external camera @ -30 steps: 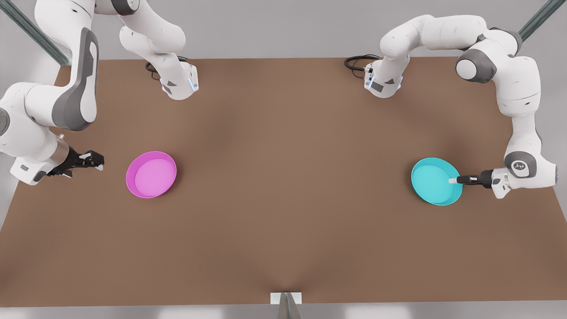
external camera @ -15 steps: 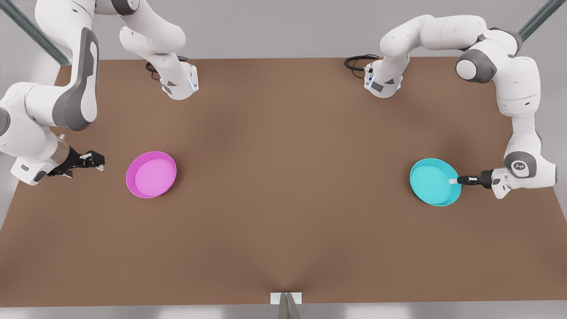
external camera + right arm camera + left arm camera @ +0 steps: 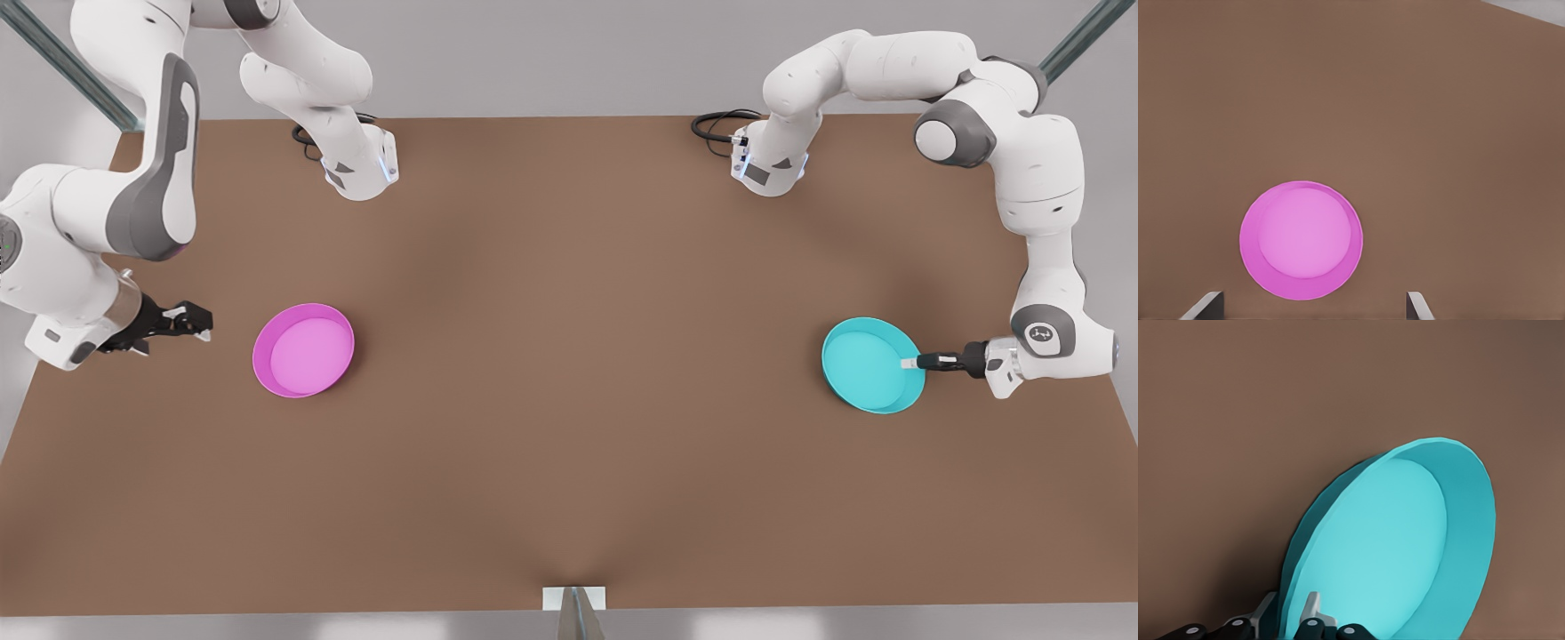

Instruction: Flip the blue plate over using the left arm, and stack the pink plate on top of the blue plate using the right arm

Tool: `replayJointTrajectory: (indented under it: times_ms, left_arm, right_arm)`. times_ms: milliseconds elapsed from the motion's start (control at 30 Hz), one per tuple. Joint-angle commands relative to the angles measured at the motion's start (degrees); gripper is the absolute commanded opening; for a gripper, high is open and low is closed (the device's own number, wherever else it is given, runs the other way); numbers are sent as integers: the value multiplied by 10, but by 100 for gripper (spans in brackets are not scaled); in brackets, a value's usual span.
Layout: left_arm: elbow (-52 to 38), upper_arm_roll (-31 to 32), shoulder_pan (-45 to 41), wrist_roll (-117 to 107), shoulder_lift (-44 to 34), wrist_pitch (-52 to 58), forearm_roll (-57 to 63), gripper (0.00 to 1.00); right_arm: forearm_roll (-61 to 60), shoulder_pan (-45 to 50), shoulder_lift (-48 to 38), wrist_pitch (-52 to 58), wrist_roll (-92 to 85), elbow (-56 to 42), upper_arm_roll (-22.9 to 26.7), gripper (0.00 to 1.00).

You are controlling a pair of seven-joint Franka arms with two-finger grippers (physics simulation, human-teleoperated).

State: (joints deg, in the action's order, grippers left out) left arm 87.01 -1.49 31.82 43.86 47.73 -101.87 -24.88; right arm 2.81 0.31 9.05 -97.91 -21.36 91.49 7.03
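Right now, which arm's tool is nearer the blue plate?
Left. The left tool is shut on the blue plate at its rim; the right tool waits open beside the pink plate, far across the table.

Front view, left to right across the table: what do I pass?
right gripper, open → pink plate → blue plate → left gripper, shut on the blue plate's rim.

No readable text or numbers anywhere — perhaps too small.
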Motion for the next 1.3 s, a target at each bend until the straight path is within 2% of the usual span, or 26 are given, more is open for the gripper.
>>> replayJointTrajectory:
  times_ms: [0, 300, 900, 1000, 1033, 1100, 1133, 1267]
  left_arm:
    - [0, 0, 0, 0, 0, 0, 1, 32]
    - [0, 0, 0, 1, 1, -1, 1, 32]
    - [0, 0, 0, 2, 1, 6, 1, 25]
    - [0, 0, 0, 3, 0, 8, 2, 24]
    - [0, 0, 0, 3, 0, 9, 2, 24]
    - [0, 0, 0, 5, 0, 11, 2, 23]
    - [0, 0, 0, 6, -1, 11, 2, 23]
    - [-1, 0, 0, 6, -6, 20, 3, 21]
  right_arm:
    - [0, -1, 0, 0, 0, 1, 0, 100]
    - [0, -7, 4, 0, -5, 1, 1, 100]
    - [-2, -15, -12, 3, 34, 2, 0, 100]
    - [-18, -26, -21, 20, 37, 3, -9, 100]
    - [-29, -40, -35, 63, 40, -2, -9, 100]
    - [-43, -57, -38, 61, 36, -12, -13, 100]
    - [-44, -57, -36, 60, 37, -4, -43, 100]
    - [-45, -68, -37, 80, 33, -4, -46, 100]
